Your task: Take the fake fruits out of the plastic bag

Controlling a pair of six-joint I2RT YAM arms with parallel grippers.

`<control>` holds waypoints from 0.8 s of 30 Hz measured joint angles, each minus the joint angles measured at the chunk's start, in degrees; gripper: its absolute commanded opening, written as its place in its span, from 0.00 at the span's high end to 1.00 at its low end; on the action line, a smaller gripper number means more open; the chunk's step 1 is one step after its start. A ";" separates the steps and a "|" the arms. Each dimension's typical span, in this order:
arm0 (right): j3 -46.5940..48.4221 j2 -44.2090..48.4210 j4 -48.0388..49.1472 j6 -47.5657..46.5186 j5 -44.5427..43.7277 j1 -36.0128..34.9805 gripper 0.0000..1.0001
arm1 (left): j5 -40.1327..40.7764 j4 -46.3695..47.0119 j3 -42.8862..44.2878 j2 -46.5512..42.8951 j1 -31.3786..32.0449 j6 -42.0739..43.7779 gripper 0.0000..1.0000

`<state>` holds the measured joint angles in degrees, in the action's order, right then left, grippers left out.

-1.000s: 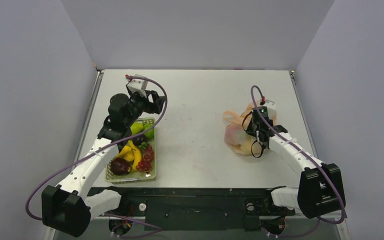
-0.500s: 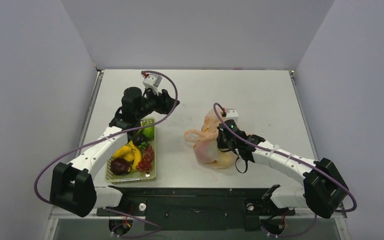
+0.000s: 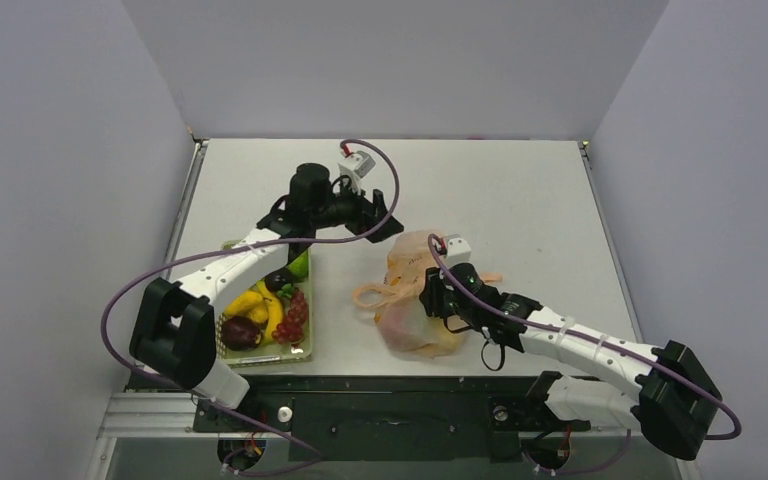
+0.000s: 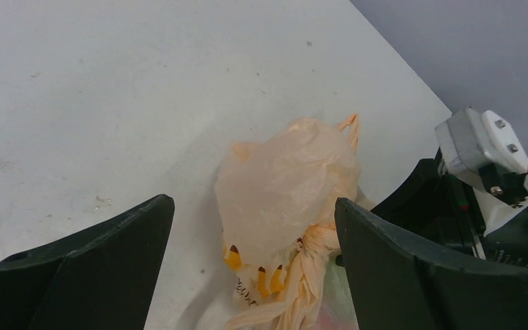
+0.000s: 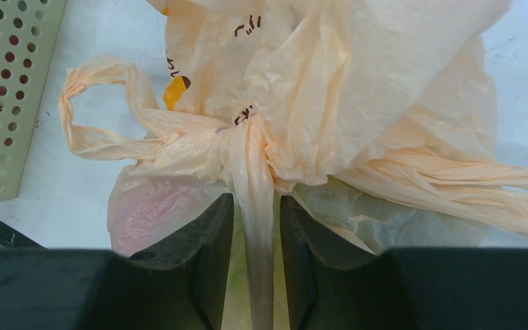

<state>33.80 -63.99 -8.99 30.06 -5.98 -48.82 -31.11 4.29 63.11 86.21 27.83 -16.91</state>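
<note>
The peach-orange plastic bag [image 3: 412, 305] with banana prints lies at the table's near centre, knotted at its handles. My right gripper [image 3: 432, 298] is slightly open around a twisted strand of the bag [image 5: 254, 172] just below the knot. A pink fruit [image 5: 150, 210] and a green one [image 5: 237, 275] show faintly through the film; other fruits inside are hidden. My left gripper [image 3: 388, 225] hangs open and empty just behind the bag, and the bag's puffed top [image 4: 285, 185] sits between its wide-spread jaws in the left wrist view.
A light green lattice basket [image 3: 309, 322] at the near left holds yellow, green, red and dark purple fruits [image 3: 270, 300]. Its corner shows in the right wrist view [image 5: 7, 96]. A loose handle loop [image 5: 89, 117] of the bag points toward the basket.
My right gripper has dragged the bag from the right side to the near centre, close to the basket. My left arm has swung right from over the basket to just behind the bag.
</note>
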 measured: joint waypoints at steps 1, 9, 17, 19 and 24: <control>0.00 0.46 -0.11 -0.09 -0.28 0.00 0.67 | -0.31 -0.85 0.68 1.03 0.76 0.15 0.14; -1.14 11.30 -3.58 0.83 -6.62 -0.02 0.62 | 0.02 -9.62 5.01 9.05 8.44 2.54 0.24; -3.45 16.22 -3.43 3.19 -8.83 -0.11 0.80 | 5.20 -16.59 12.02 15.87 12.20 4.74 0.82; -4.85 15.28 -2.29 3.91 -8.83 -0.44 0.79 | 6.08 -18.05 13.64 17.20 12.90 5.33 0.90; -5.07 10.32 -0.85 4.24 -9.79 -2.25 0.78 | 7.15 -20.22 14.10 17.79 13.77 5.68 1.00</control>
<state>28.73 -53.67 -9.85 34.30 -15.77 -51.07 -23.97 -15.92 77.21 104.01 41.60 -11.22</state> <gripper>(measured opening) 0.215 0.024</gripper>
